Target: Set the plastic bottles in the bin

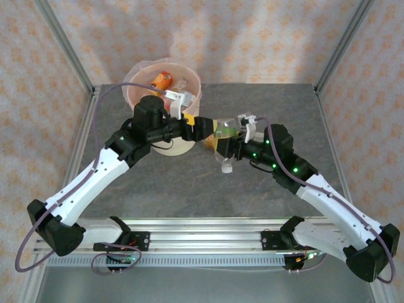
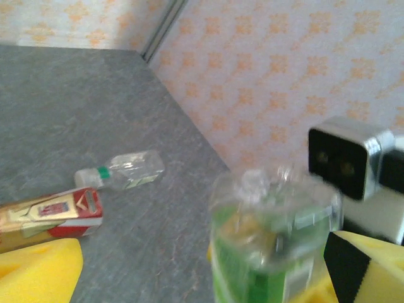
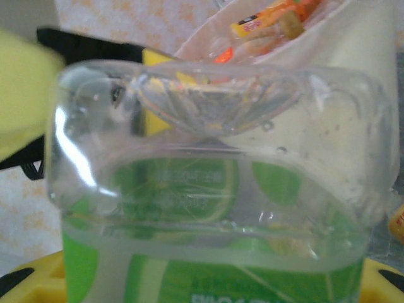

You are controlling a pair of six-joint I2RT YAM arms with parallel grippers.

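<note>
Hanging above the tabletop [image 1: 189, 189] mid-workspace: one green-label bottle [image 1: 223, 133], just right of the bin [image 1: 169, 149]. Cap end points toward the arm bases, base end toward the bin side.

Right gripper [image 1: 223, 149] is clamped on that bottle from the right. In the right wrist view the bottle's clear base fills most of the frame, with the green label below it.

Left gripper [image 1: 211, 130] is spread wide. In the left wrist view its yellow pads [image 2: 38, 271] sit either side of the bottle, with a clear gap on the left pad's side. Contact on the other pad: can't tell.

The bin has its pink liner in and already holds bottles, including an orange bottle [image 1: 162, 80] near the top.

The left wrist view also shows two items lying on the tabletop: a clear bottle with green cap [image 2: 123, 172] and a red-and-gold box [image 2: 53, 213], near each other.
</note>
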